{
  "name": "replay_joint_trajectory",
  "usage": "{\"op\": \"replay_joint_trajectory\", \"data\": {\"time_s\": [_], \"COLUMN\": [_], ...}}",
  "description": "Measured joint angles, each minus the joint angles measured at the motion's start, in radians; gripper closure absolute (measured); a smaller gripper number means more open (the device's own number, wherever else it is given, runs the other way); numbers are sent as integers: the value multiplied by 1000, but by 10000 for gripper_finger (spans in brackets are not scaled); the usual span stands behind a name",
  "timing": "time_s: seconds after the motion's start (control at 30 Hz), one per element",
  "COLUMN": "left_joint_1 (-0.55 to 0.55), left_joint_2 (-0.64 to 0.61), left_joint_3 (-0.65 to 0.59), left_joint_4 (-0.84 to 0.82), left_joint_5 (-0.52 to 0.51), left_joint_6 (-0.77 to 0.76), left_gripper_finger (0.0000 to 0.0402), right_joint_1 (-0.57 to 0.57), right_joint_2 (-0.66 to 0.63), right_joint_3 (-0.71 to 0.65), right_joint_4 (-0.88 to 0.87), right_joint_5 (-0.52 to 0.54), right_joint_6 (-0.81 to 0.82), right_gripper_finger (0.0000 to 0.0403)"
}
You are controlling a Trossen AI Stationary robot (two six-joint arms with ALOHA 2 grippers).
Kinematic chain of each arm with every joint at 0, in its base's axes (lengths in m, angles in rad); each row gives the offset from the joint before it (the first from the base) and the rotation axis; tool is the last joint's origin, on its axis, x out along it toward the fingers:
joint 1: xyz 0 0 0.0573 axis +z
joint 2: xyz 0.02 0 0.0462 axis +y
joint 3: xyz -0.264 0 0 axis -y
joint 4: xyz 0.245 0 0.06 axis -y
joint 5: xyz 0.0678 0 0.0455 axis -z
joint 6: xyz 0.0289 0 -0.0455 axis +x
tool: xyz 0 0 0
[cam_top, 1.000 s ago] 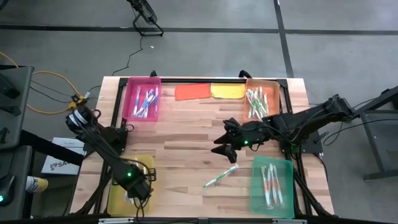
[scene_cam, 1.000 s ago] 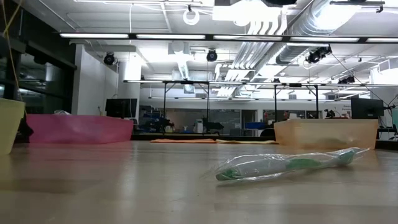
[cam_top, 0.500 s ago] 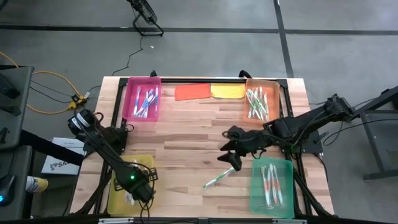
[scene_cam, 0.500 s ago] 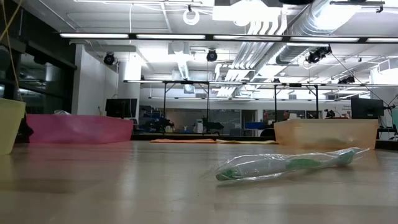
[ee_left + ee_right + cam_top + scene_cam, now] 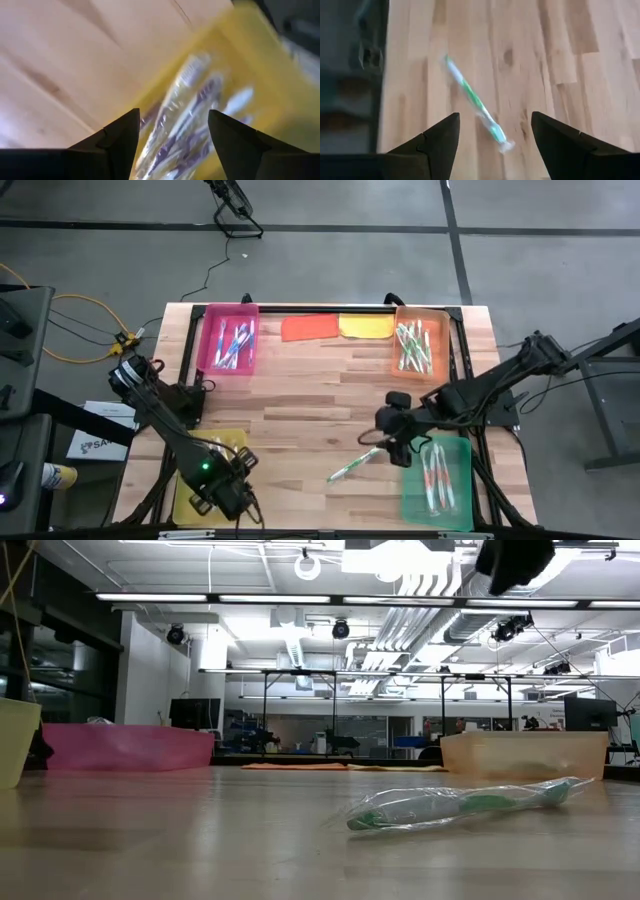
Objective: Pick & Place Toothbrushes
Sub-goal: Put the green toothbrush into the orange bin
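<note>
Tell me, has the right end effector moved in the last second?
Yes. In the high view the right end effector has shifted toward the green tray, closing on the loose green toothbrush lying on the table.

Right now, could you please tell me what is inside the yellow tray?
The yellow tray holds several wrapped toothbrushes, seen from the left wrist. From above, the left gripper and its arm cover most of the tray, so I cannot count them.

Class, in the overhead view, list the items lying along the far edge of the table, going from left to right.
Pink tray → orange cloth → yellow cloth → orange tray.
</note>
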Motion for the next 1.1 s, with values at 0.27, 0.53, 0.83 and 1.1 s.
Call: {"op": "replay_joint_trajectory", "data": {"time_s": [0.27, 0.53, 0.83, 1.1], "left_joint_1": [0, 89, 241, 318], "left_joint_2": [0, 0, 0, 0], "left_joint_3": [130, 243, 253, 253], "left_joint_4": [3, 11, 159, 234], "left_joint_5": [-199, -337, -310, -307], "left_joint_6": [-330, -395, -246, -206], "left_gripper_finger": [170, 170, 170, 170], "right_joint_1": [41, 46, 46, 45], "right_joint_2": [1, 26, 176, 287], "right_joint_3": [-207, -407, -432, -431], "right_joint_4": [209, 539, 632, 645], "right_joint_5": [-12, -10, -11, -16], "right_joint_6": [-222, -310, -435, -403], "right_gripper_finger": [163, 163, 163, 170]}}
